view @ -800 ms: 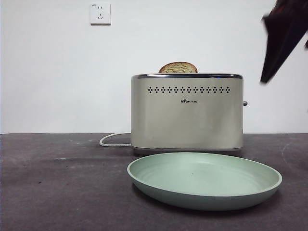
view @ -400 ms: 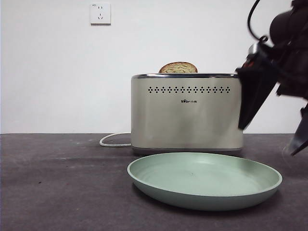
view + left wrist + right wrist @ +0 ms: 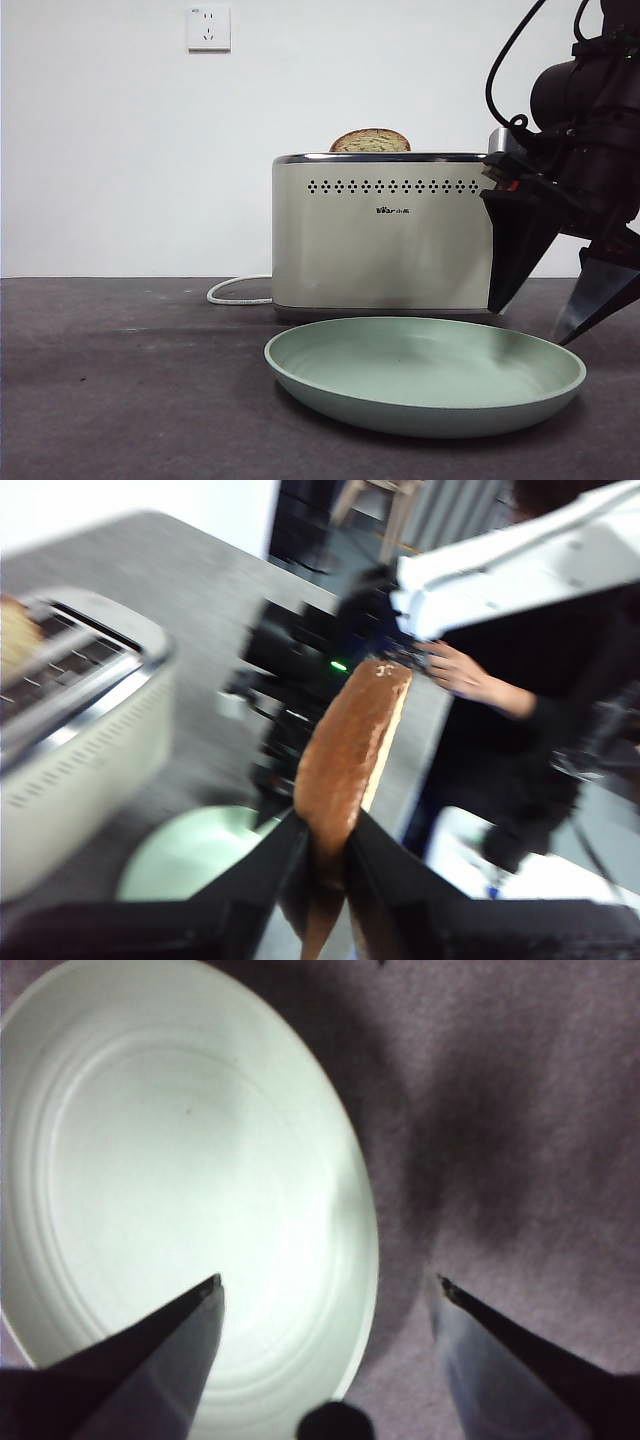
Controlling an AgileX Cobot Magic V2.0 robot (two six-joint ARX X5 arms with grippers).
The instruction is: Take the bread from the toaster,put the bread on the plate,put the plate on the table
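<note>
The dark grey table (image 3: pixel 120 380) carries the cream toaster (image 3: pixel 388 235) at the far side, its white cord (image 3: pixel 235 293) trailing left, and the green plate (image 3: pixel 425 375) lying near.

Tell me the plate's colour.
The plate is pale mint green, plain; the front view shows it best.
</note>
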